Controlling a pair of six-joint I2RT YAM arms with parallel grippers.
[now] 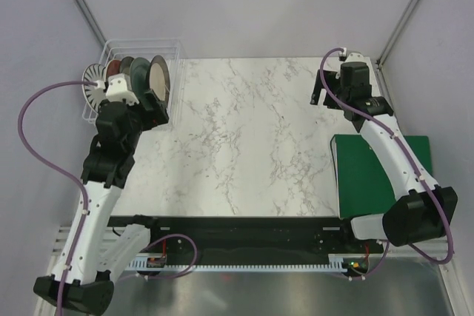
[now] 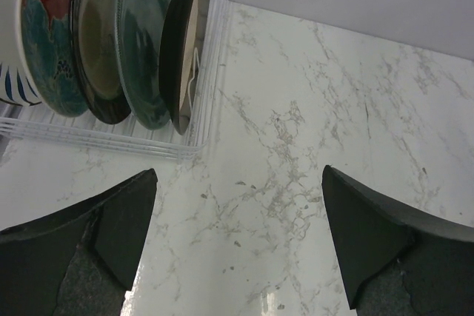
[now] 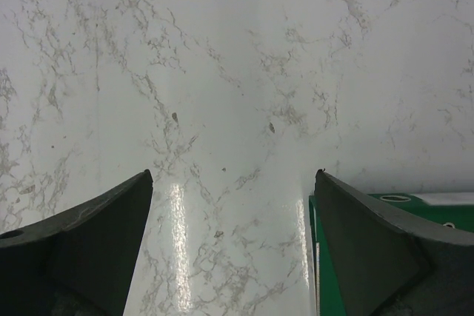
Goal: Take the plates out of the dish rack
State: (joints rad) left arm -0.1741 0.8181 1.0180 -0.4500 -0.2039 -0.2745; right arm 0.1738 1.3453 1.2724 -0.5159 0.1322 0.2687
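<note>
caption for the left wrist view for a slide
Open left hand near the dish rack, plates standing on edge inside

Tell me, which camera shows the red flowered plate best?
The left wrist view: the red plate stands close, its teal pattern plain to see. The top view shows only a thin, distant sliver of it. The right wrist view misses it entirely.

striped plate [image 2: 9, 83]: cut by left wrist view's left edge; sliver only
dish rack [image 1: 176, 64]: near side hidden behind left arm [image 1: 111, 146], top view
green board [image 1: 355, 183]: middle covered by right arm [image 1: 392, 153], top view
</note>
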